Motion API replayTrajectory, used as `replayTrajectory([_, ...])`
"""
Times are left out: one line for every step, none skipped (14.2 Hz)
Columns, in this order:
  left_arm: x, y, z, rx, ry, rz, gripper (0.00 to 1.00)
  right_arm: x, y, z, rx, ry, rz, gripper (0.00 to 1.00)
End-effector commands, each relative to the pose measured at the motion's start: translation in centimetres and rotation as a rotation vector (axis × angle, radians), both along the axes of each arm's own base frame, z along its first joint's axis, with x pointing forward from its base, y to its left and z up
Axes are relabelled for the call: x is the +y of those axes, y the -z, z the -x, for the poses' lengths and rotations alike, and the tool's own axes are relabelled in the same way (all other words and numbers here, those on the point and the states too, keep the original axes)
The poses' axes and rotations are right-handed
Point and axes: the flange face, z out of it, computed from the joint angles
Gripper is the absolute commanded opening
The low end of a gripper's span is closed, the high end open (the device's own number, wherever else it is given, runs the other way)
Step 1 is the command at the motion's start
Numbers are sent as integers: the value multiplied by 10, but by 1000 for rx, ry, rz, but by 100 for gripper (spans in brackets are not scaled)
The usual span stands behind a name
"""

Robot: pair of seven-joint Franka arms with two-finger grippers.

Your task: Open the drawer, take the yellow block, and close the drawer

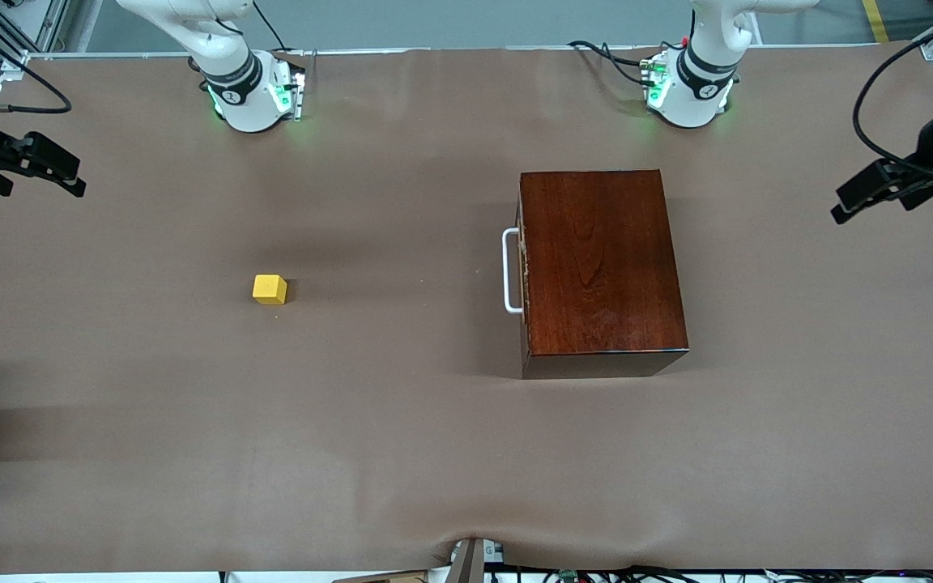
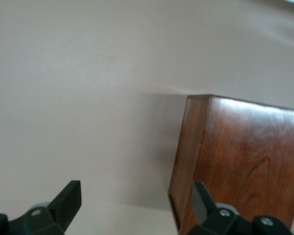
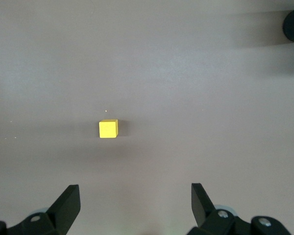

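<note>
A brown counter (image 1: 434,453) carries two things: one wooden box and one yellow block. Two robot arms stand at the counter's upper edge in the front view, each with one tool.

The wooden box (image 1: 600,263) is dark reddish-brown and glossy, lying flat toward the left arm's end of the counter. Its long axis runs from the robots' bases toward the front camera. The drawer (image 1: 523,271) is pushed fully in, so only a thin edge of its front shows. That front faces the right arm's end of the counter, and one white U-shaped handle (image 1: 509,271) sticks out from it, its bar running along the box's long axis.

The yellow block (image 1: 270,289) is a single small cube sitting on the bare counter, well apart from the box, toward the right arm's end and in front of the drawer. It lies outside the drawer.

The left tool (image 1: 871,194) hangs in the air over the counter's edge at the left arm's end, fingers spread wide and grasping nothing; its wrist view shows a corner of the box.

The right tool (image 1: 45,170) hangs over the counter's edge at the right arm's end, fingers likewise spread and grasping nothing, with the block showing in its wrist view.
</note>
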Motion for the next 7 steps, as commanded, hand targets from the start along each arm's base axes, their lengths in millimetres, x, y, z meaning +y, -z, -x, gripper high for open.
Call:
replayTrajectory([-4, -1, 12, 28, 156, -38, 100, 0, -2, -3, -5, -8, -18, 100])
replayTrajectory([-3, -1, 13, 37, 184, -42, 100, 1, -2, -3, -5, -10, -18, 100])
replayTrajectory([-2, -4, 14, 34, 198, -44, 100, 1, -2, -3, -3, -10, -19, 100])
replayTrajectory([-1, -5, 13, 30, 231, -45, 100, 1, -2, -3, -3, -10, -19, 100])
replayTrajectory([0, -5, 13, 30, 291, -45, 100, 1, -2, -3, -3, -10, -19, 100])
replayTrajectory([4, -4, 12, 31, 331, -46, 100, 1, -2, -3, -3, -10, -19, 100])
replayTrajectory([4, -2, 11, 34, 333, -46, 100, 3, -2, -3, -3, -13, -19, 100])
